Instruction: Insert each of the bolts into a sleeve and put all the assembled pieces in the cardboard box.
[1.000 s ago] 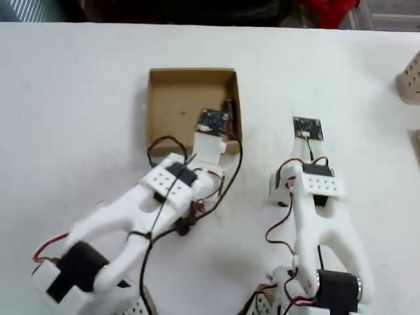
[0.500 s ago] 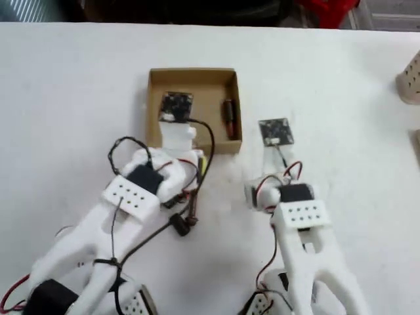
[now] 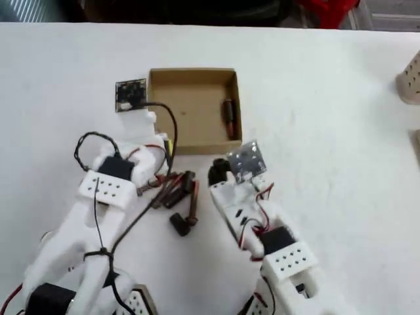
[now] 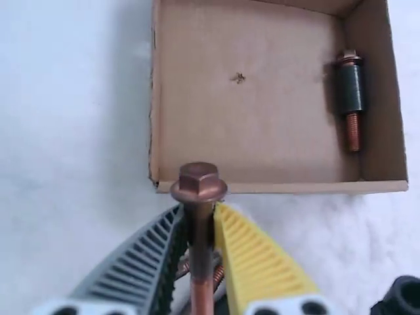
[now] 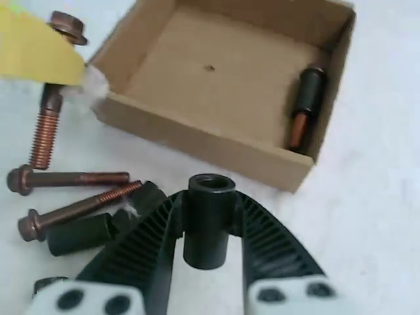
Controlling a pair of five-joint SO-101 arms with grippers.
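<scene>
My left gripper (image 4: 199, 210) is shut on a copper bolt (image 4: 199, 185), held head up just in front of the cardboard box (image 4: 157, 98). In the high view this gripper (image 3: 161, 146) sits at the box's (image 3: 190, 75) near left corner. One assembled bolt-and-sleeve piece (image 3: 228, 118) lies along the box's right wall (image 5: 305, 108). My right gripper (image 5: 209, 203) is shut on an upright black sleeve (image 5: 209, 223), close to the box's front (image 3: 220, 176). Loose bolts (image 5: 65, 177) and a sleeve (image 5: 82, 235) lie on the table between the arms (image 3: 177, 191).
Another black sleeve (image 3: 180, 223) lies nearer the arms' bases. The left arm's cable (image 3: 167, 118) loops over the box's left edge. A white perforated object (image 3: 410, 79) stands at the table's far right edge. The white table stretches open to the right of the box.
The left arm moved left along the box's front to its front left corner. The right arm swung left toward the box front. The loose pile came into sight.
</scene>
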